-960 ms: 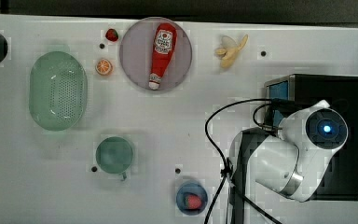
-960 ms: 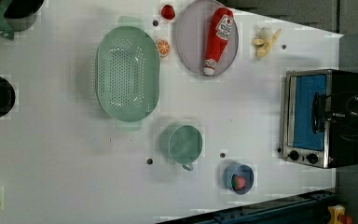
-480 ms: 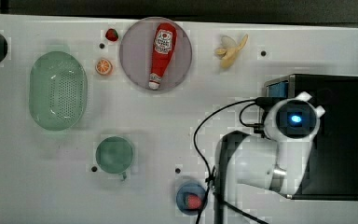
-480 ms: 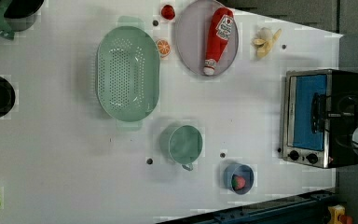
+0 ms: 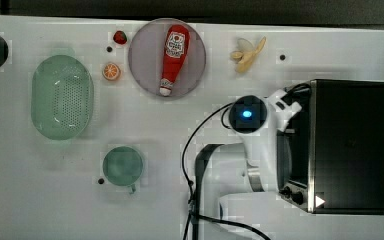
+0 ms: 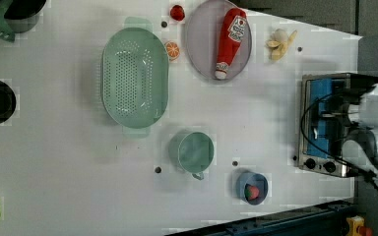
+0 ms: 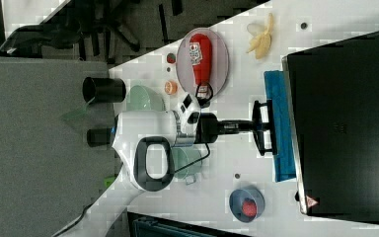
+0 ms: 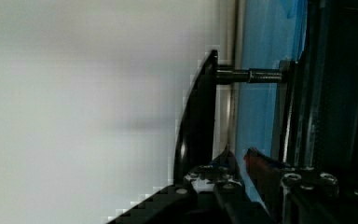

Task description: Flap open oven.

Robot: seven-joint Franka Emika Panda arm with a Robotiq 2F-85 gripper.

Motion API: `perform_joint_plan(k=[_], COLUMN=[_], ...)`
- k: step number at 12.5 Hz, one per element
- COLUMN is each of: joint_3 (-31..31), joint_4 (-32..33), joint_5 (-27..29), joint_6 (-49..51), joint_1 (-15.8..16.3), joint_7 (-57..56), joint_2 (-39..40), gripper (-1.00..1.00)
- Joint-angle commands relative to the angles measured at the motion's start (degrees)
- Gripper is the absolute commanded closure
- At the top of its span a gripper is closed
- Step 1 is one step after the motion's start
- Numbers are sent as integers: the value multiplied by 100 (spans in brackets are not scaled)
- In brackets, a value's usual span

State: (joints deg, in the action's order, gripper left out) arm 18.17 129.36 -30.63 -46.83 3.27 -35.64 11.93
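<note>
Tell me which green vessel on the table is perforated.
The large oval colander, its floor and walls dotted with holes, beside the plate in the left view. The smaller green cup below it has a solid, smooth inside.

Robot lab — white table (image 5: 260,30) w/ toy food, office chairs (image 7: 128,19).

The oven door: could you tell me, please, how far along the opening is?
Done: the claw has reached the oven and sits at the black handle of its blue door. In hand: in the right view the door is still shut against the oven front, with the handle not yet pulled toward the arm. Left: swinging the door fully down and letting go.
</note>
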Motion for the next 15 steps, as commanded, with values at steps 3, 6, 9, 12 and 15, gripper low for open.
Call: perform_joint_plan(k=[3, 6, 9, 12, 15], joint_3=[-293, -293, -293, -278, -255], joint_4=[42, -55, -278, -420, -465], joint_5=[-906, -1540, -1867, -1870, -1868], joint_6=[-34, 1, 196, 196, 162], joint_1=[566, 888, 1166, 1357, 1367], joint_7=[2098, 3247, 3497, 3501, 3501], joint_2=[785, 1237, 1712, 2044, 2103], gripper=[65, 65, 65, 65, 65])
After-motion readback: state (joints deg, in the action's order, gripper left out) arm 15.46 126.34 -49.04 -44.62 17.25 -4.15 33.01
